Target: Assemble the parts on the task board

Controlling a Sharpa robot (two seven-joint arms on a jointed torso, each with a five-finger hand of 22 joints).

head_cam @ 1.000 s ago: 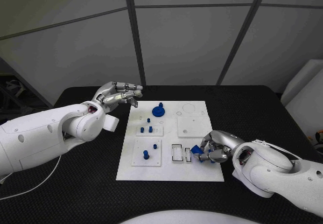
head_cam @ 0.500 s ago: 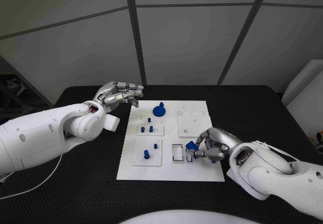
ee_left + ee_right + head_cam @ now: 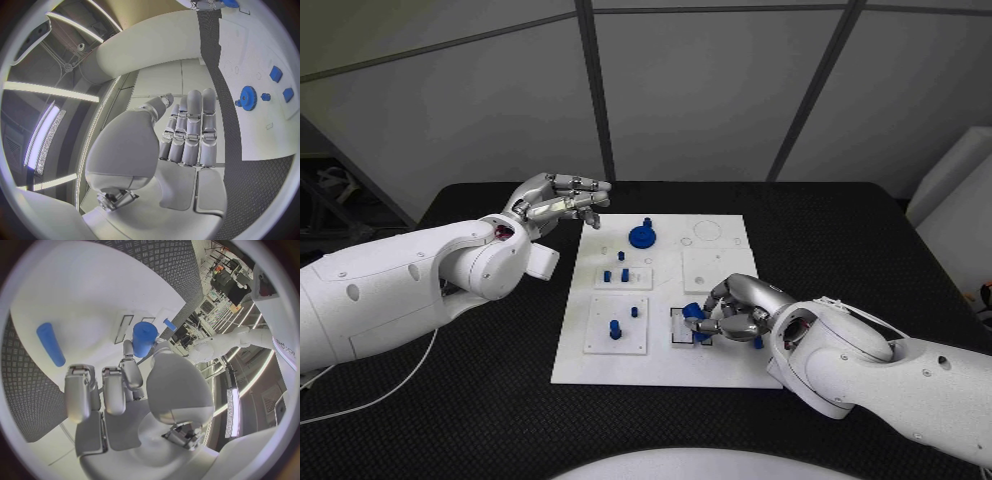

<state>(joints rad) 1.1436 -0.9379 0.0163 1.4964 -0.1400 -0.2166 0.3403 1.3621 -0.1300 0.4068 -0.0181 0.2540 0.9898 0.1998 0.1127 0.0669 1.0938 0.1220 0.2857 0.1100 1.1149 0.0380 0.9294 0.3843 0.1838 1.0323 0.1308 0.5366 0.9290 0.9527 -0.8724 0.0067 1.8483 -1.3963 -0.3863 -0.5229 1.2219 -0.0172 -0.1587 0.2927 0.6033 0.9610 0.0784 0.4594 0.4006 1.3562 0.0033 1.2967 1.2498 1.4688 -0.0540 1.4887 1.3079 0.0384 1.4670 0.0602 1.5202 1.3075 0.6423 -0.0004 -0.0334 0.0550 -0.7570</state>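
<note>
- The black table (image 3: 848, 230) carries the white task board (image 3: 718, 370) at its middle.
- The left hand (image 3: 560, 200) hovers over the table just off the board's far left corner, its fingers held out nearly straight, holding nothing.
- The right hand (image 3: 733, 308) rests low over the board's near right part, pinching a small blue part (image 3: 145, 338) in its fingertips, just over the rectangular slots (image 3: 679, 328).
- A blue gear (image 3: 642, 237) sits near the board's far edge.
- Small blue pegs (image 3: 615, 328) stand in the left inset plates.
- A blue bar (image 3: 50, 343) lies on the board beside the right hand.
</note>
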